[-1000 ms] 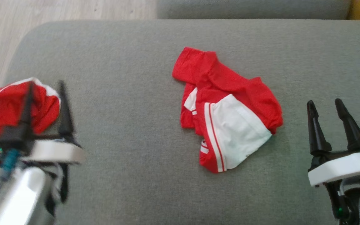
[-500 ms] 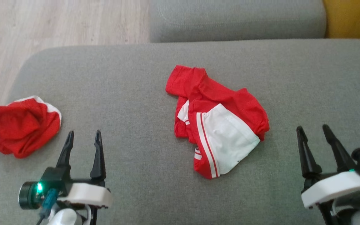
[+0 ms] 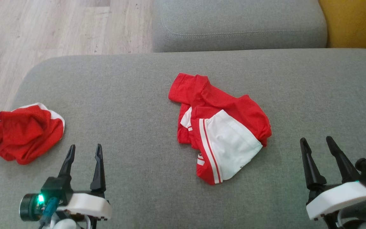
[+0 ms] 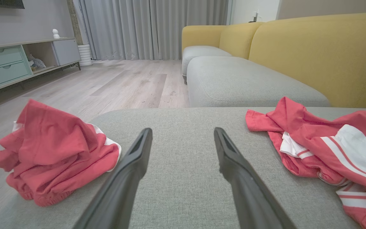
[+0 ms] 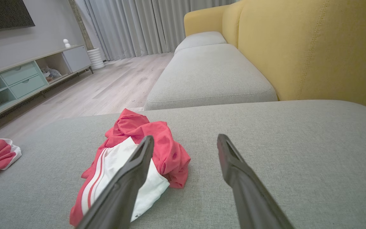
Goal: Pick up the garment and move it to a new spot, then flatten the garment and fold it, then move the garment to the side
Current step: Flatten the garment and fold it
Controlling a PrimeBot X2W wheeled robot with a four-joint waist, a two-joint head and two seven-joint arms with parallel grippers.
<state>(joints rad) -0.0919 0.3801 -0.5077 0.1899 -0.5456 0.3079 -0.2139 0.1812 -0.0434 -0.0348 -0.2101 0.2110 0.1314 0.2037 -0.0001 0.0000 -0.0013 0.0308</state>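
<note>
Now we see the red-and-white garment (image 3: 218,127) lying rumpled in the middle of the grey sofa cushion (image 3: 132,92), touched by neither gripper. Our left gripper (image 3: 85,146) hovers released over bare cushion, near a second red garment (image 3: 24,132) bunched at the cushion's left edge. Our right gripper (image 3: 315,139) is released too, just right of the middle garment. Across the floor, the sideboard's (image 4: 2,60) open compartment holds small items we cannot make out

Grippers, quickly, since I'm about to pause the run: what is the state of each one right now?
Left gripper: open, holding nothing.
Right gripper: open, holding nothing.
</note>
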